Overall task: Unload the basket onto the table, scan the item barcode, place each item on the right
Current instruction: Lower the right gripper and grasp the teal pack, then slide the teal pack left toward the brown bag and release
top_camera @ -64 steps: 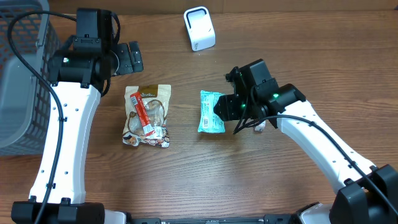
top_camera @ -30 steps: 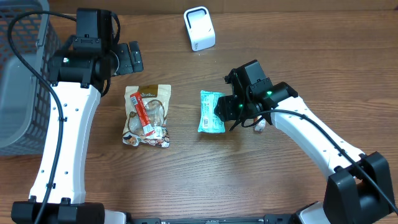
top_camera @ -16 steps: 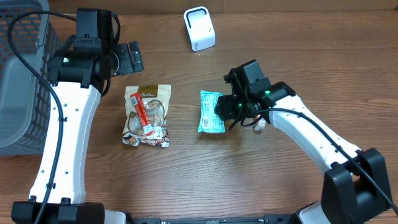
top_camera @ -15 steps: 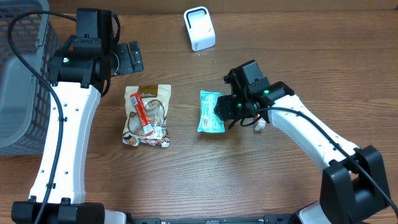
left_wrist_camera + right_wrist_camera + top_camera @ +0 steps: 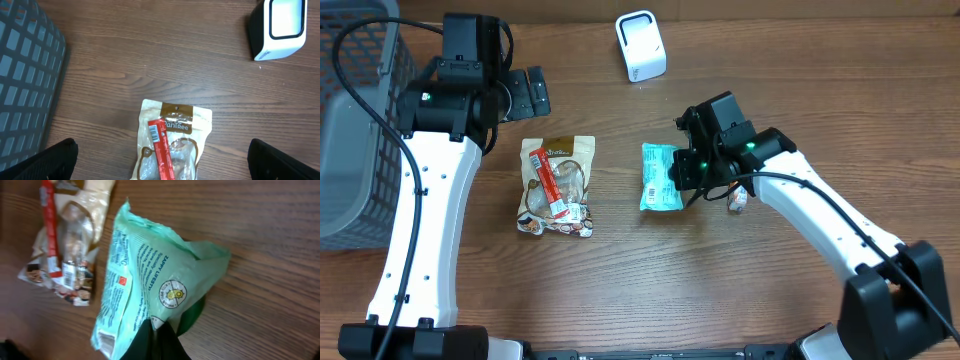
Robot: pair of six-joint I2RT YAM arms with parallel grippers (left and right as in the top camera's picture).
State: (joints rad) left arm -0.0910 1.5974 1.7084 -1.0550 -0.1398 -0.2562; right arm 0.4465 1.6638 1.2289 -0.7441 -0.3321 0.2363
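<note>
One edge of the mint-green plastic packet is clamped by the right fingers; left fingers apart. It should be lifted slowly, barcode side turned toward the white boxy scanner.

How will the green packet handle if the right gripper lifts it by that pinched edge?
Probably floppy: in the right wrist view the green packet creases and tents where the right gripper pinches its edge, so the rest should hang. Likely light: it looks like a thin film pouch. The glossy film might slip from a shallow pinch.
</note>
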